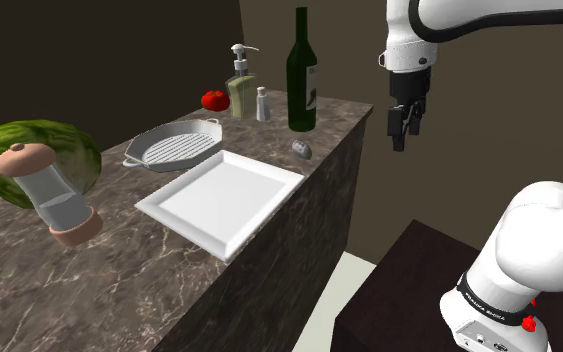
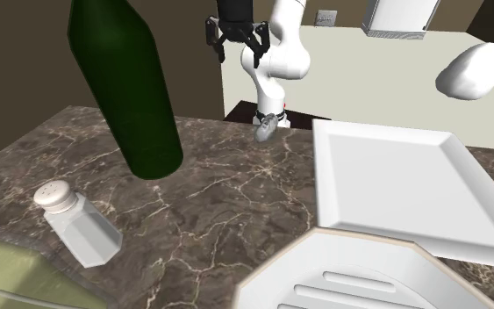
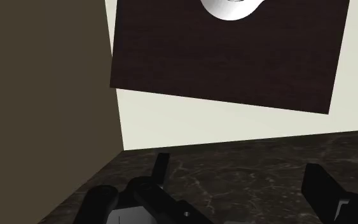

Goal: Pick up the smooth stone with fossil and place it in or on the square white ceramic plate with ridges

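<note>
My gripper (image 1: 406,135) hangs in the air beyond the counter's (image 1: 119,290) edge, jaws spread wide with nothing between them. The stone (image 1: 301,150) lies on the counter near that edge, between the bottle (image 1: 302,75) and the plate (image 1: 219,195), close to the plate's far corner, well apart from me.

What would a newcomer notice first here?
The tall dark green bottle at the far end of the veined counter, then the square white plate mid-counter. A small grey stone sits between them near the edge, with the black tool hanging open higher up at the shoulder view's right.
</note>
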`<state>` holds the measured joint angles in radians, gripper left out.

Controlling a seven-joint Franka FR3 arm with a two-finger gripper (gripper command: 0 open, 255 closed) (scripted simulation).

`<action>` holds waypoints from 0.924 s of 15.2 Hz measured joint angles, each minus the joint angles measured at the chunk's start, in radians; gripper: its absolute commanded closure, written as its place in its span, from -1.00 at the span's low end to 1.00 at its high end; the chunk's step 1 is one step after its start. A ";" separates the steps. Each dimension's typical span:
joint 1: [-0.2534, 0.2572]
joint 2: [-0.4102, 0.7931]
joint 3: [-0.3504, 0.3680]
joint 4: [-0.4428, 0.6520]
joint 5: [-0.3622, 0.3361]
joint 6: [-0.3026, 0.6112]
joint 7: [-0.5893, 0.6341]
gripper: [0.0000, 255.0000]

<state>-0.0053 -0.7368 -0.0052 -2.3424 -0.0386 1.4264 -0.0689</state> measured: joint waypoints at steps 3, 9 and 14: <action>0.005 0.030 0.026 0.022 0.007 0.014 0.030 -1.00; 0.019 0.200 0.140 0.147 0.012 0.084 0.168 -1.00; 0.023 0.371 0.236 0.291 -0.020 0.120 0.298 -1.00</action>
<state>0.0180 -0.3656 0.2308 -2.0510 -0.0589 1.5469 0.2294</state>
